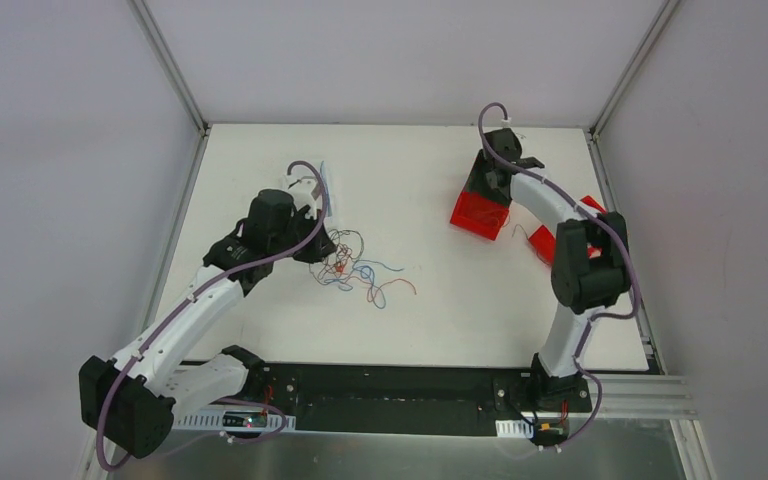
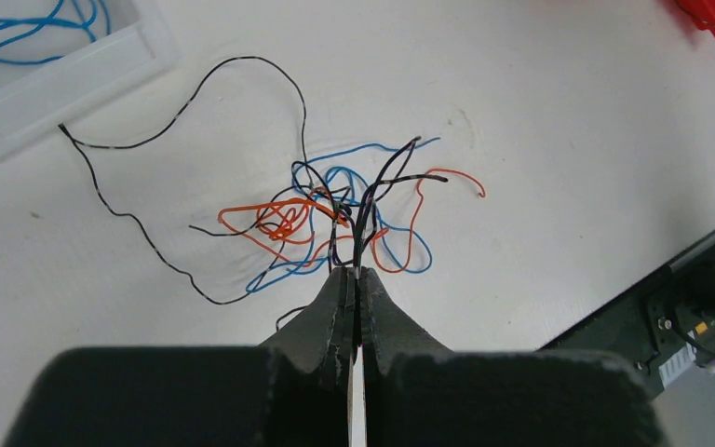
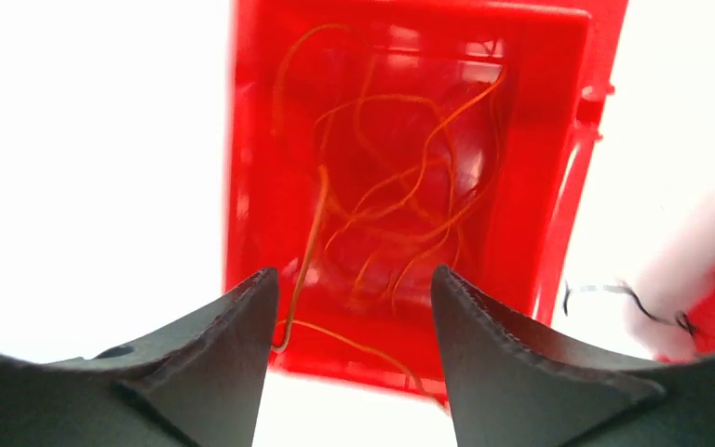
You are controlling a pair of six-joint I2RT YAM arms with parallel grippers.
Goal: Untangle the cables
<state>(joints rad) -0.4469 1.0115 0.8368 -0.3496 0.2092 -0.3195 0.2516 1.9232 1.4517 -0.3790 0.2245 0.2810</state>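
Just ahead of the left gripper's (image 2: 354, 275) clenched jaws lie the tangled cables (image 2: 289, 219). It pinches black strands (image 2: 363, 228), likely to pull them free. Below the right gripper's (image 3: 354, 273) parted, empty jaws, orange strands (image 3: 410, 177) sit in the red bin (image 3: 535, 205), apparently sorted by colour.

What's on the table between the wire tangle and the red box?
Nothing. The top view shows only bare white table between the wire tangle and the red box.
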